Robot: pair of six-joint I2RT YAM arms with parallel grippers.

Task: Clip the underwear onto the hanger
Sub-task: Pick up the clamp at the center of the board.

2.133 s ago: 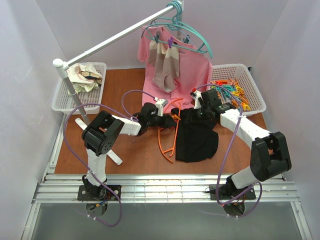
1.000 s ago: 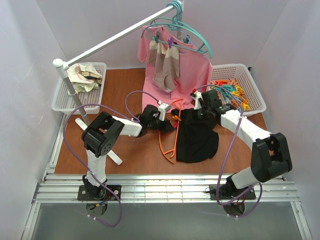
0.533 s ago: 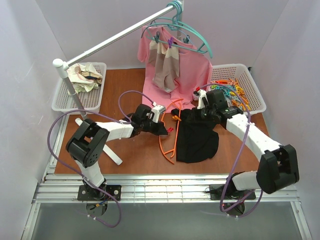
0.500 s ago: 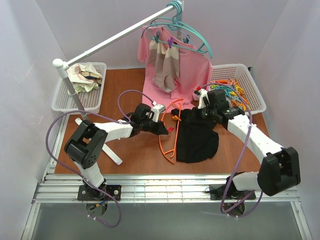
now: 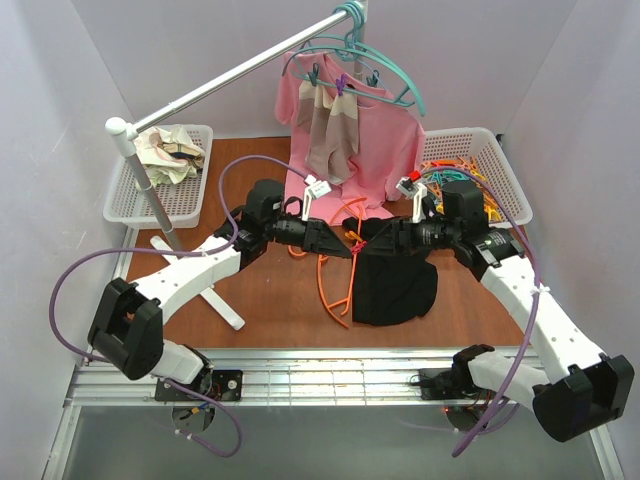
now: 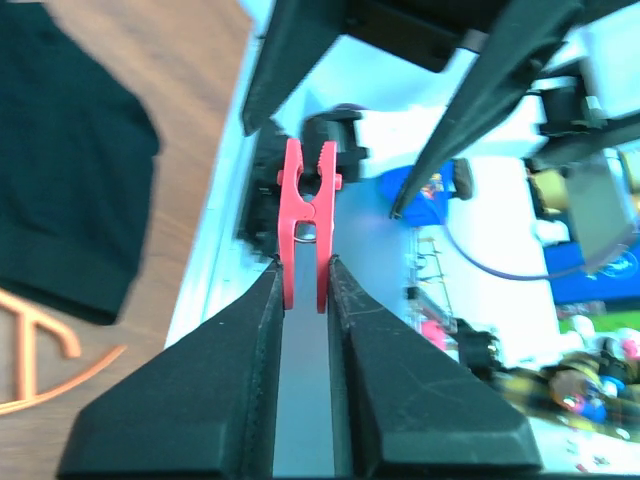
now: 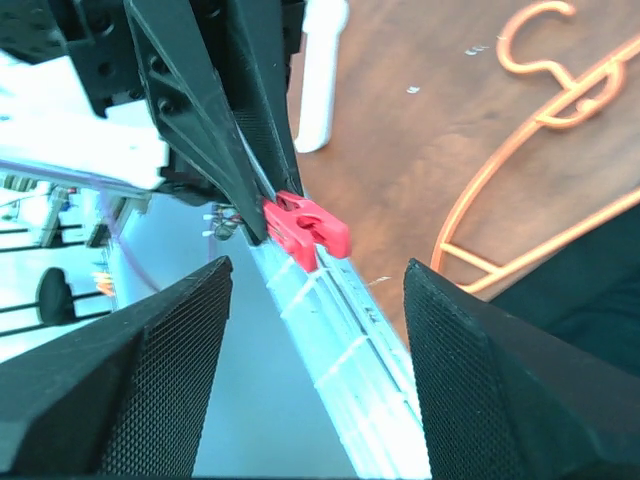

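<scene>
The orange hanger (image 5: pixel 338 275) lies flat on the brown table, and the black underwear (image 5: pixel 395 285) lies just to its right, overlapping its right side. My left gripper (image 5: pixel 345 247) is lifted above them, pointing right, and is shut on a red clothes peg (image 6: pixel 305 240). My right gripper (image 5: pixel 368 243) faces it tip to tip and is open. Seen from the right wrist, the peg (image 7: pixel 305 232) sits ahead of the right gripper (image 7: pixel 318 270), apart from its fingers. The underwear (image 6: pixel 60 180) and hanger (image 7: pixel 540 150) lie below.
A pink shirt (image 5: pixel 370 150) and a striped cloth hang from teal hangers (image 5: pixel 350 60) on the rail. A white basket of pegs (image 5: pixel 505 185) stands back right. A basket of cloths (image 5: pixel 165 170) stands back left. The rack's post and white foot (image 5: pixel 215 295) are left of centre.
Both arms have risen off the table and stretched out, so the grippers now meet tip to tip. The right gripper has opened. The red peg stays in the left gripper.
</scene>
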